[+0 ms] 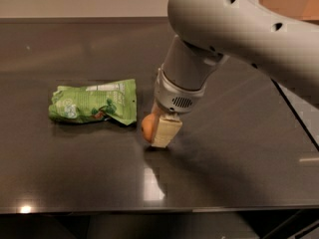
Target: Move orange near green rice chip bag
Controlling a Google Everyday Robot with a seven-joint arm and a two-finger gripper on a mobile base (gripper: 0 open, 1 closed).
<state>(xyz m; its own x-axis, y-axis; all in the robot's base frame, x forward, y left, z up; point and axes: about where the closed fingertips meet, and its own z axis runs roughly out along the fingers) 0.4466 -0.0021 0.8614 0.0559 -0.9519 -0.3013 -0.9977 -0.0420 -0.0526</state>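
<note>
The orange (147, 127) is a small round fruit held between the cream fingers (166, 132) of my gripper (157, 131), low at the dark table, just right of the green rice chip bag (93, 103). The bag lies crumpled and flat at the left-middle of the table, its right corner a short gap from the orange. My grey arm comes down from the upper right and hides most of the orange's right side. I cannot tell whether the orange rests on the table or hangs just above it.
The dark glossy table (75, 173) fills the view; its front edge runs along the bottom. A pale strip (309, 118) lies beyond the table's right edge. The arm covers the table's back right part.
</note>
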